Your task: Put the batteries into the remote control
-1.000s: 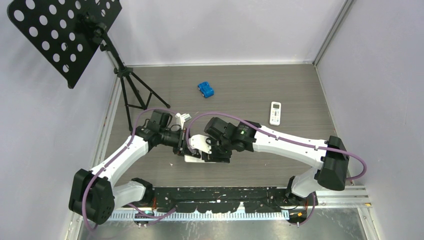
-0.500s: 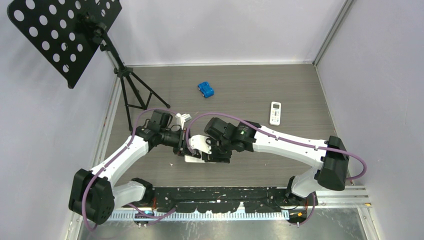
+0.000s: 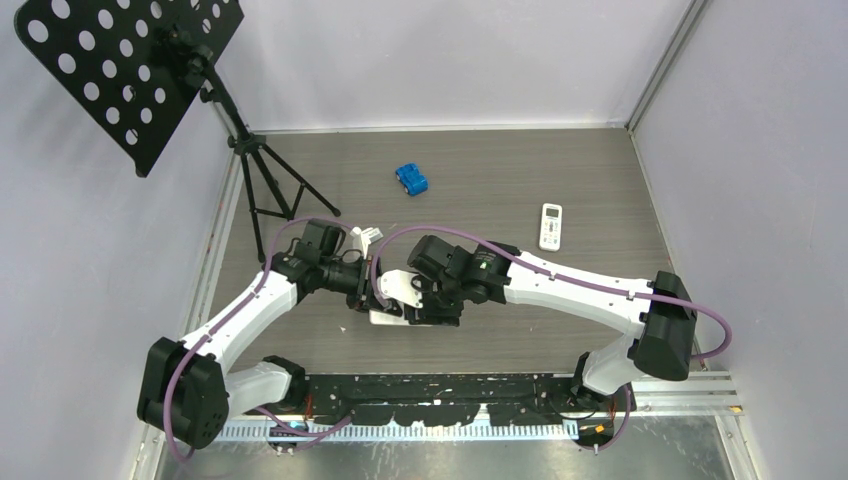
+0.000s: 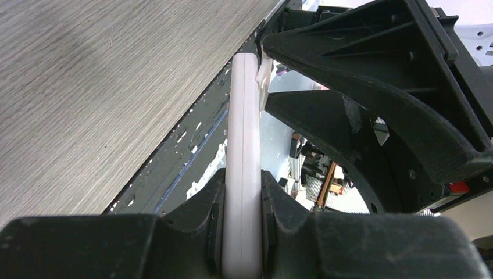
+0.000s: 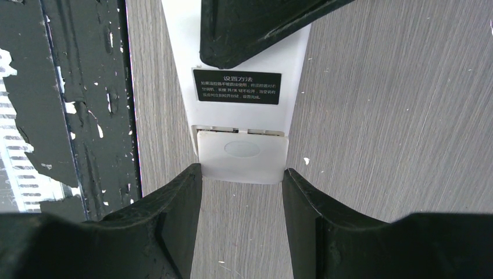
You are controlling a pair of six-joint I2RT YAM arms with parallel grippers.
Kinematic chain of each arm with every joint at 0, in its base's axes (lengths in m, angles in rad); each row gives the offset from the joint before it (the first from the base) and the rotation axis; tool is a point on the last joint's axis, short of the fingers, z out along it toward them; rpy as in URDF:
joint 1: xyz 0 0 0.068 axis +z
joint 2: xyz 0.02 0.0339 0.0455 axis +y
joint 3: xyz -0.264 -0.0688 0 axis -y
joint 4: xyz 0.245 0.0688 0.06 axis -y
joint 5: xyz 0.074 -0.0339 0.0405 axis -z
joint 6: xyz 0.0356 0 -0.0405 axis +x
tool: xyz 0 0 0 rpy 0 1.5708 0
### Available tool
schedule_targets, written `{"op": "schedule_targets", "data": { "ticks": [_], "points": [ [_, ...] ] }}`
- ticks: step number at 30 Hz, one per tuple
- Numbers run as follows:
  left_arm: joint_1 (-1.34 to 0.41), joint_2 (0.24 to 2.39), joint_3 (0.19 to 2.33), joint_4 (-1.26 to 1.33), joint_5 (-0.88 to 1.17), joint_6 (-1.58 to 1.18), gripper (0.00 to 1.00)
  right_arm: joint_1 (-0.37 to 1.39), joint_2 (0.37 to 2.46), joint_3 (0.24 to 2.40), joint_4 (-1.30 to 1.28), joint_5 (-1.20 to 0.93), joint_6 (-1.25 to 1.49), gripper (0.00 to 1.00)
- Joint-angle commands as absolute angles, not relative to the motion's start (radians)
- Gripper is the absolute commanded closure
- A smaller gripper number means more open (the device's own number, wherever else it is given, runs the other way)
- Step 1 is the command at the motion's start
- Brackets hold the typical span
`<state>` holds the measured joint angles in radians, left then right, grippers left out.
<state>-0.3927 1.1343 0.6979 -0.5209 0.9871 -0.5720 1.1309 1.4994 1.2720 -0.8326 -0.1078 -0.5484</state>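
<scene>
Your left gripper point(image 4: 241, 195) is clamped across the thickness of the remote point(image 4: 243, 116). It holds the remote close to the near edge of the counter point(image 5: 378, 116), a little left of that edge's middle. What matters for the coming move is how the remote lies to your right gripper point(image 5: 241, 186). Its long axis runs straight away from that gripper, roughly parallel to the near edge. The back face is turned to the right wrist camera, and the cover point(image 5: 241, 152) is at the end nearest that gripper. The right jaws stand apart, about as wide as the remote, with one finger beside each corner of the cover's end; you cannot tell whether they touch it. The left holds the other end, so the right is the arm placed to work the cover. I judge you should draw the cover off along that long axis, toward the right gripper, rather than lift it, with the left's grip resisting the pull. No batteries show in any view, so find them first. A second remote point(image 3: 551, 226) lies well apart, toward the right edge.
</scene>
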Motion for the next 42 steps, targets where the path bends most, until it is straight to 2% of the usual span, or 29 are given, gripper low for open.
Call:
{"op": "schedule_targets", "data": {
  "ticks": [1, 32, 37, 42],
  "points": [
    [-0.393, 1.118, 0.739, -0.442, 1.002, -0.6, 1.0, 1.144, 1.503, 1.301, -0.844, -0.144, -0.559, 0.55],
    [-0.41, 1.061, 0.68, -0.327, 1.094, -0.654, 1.0, 1.144, 1.531, 1.36, -0.748, -0.215, -0.549, 0.54],
    [-0.413, 1.049, 0.678, -0.313, 1.095, -0.663, 1.0, 1.144, 1.542, 1.372, -0.736, -0.214, -0.537, 0.5],
    [-0.413, 1.022, 0.668, -0.242, 1.092, -0.72, 1.0, 1.144, 1.536, 1.365, -0.742, -0.154, -0.503, 0.38]
  ]
}}
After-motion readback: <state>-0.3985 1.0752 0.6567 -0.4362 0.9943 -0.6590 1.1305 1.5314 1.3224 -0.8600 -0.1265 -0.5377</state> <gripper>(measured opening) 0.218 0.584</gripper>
